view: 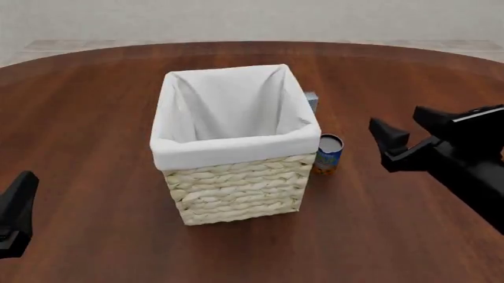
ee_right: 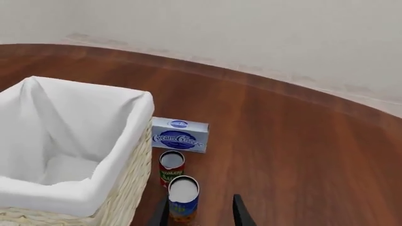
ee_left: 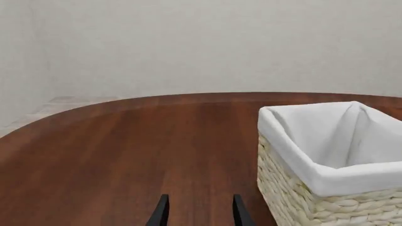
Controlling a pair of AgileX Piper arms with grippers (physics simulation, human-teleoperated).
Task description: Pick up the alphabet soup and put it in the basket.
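Observation:
The alphabet soup [view: 327, 154], a small can with a blue and orange label and a pale top, stands upright on the table just right of the basket [view: 236, 188]. The basket is tall, woven and lined with white cloth. My right gripper [view: 409, 130] hovers open to the right of the can, above the table. In the right wrist view the alphabet soup [ee_right: 182, 197] stands just ahead of the right gripper [ee_right: 199, 214], close to one finger, with the basket [ee_right: 125, 155] beside it. My left gripper [ee_left: 199, 212] is open and holds nothing, with the basket [ee_left: 295, 197] off to one side.
A grey-blue cream cheese box [ee_right: 180, 134] lies behind the soup, and a red-labelled can [ee_right: 171, 167] stands between them, close to the basket wall. In the front view only a corner of the box [view: 313, 101] shows behind the basket. The brown table [view: 94, 118] is round-edged.

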